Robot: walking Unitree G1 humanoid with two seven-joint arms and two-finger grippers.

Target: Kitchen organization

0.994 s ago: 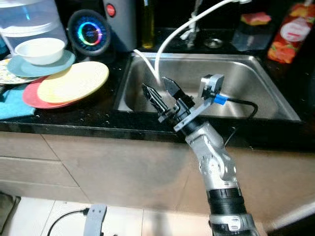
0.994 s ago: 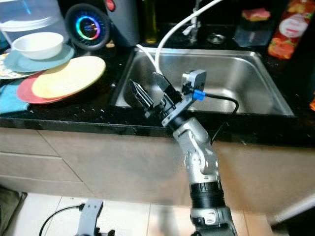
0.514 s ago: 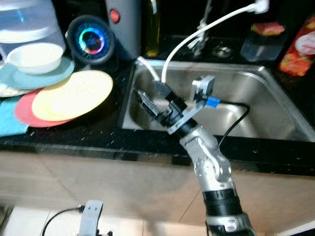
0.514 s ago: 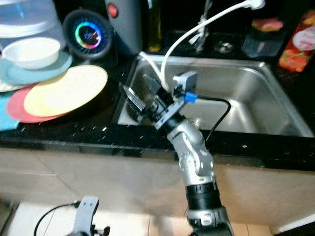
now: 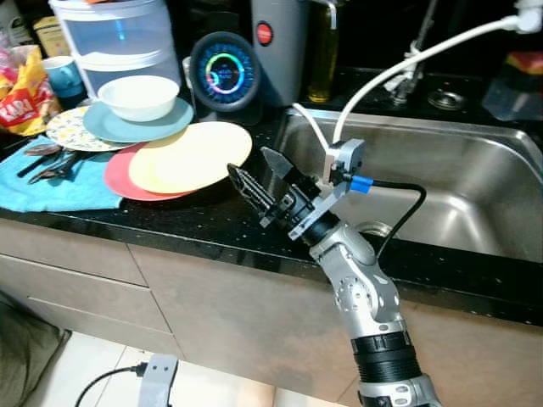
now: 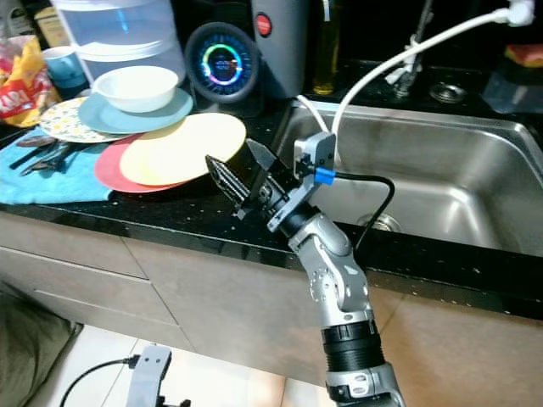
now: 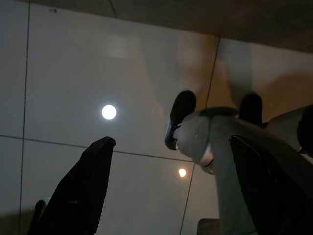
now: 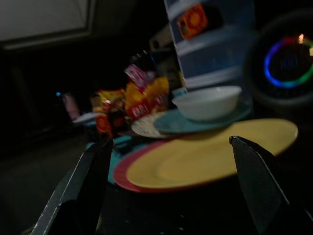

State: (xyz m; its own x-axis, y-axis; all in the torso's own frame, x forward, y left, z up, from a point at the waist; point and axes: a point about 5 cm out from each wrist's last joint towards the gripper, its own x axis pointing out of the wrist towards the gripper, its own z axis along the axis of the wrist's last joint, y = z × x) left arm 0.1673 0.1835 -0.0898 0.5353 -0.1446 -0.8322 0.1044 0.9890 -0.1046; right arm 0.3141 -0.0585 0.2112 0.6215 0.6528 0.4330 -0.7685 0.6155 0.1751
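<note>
Right gripper (image 5: 259, 178), fingers spread wide and empty, approaching yellow plate (image 5: 190, 157) on bench (image 5: 170, 216); aiming low for overhanging rim.

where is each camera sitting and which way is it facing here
Left and right eye views: on the head, looking forward and down at the black counter and sink; the right arm reaches in, right gripper open near the yellow plate.
Left wrist view: on the hanging left arm, facing the tiled floor; left gripper open, a person's feet beside it.
Right wrist view: along the right gripper's fingers at the plates.
Shared: yellow plate and white bowl appear in eye and right wrist views.
</note>
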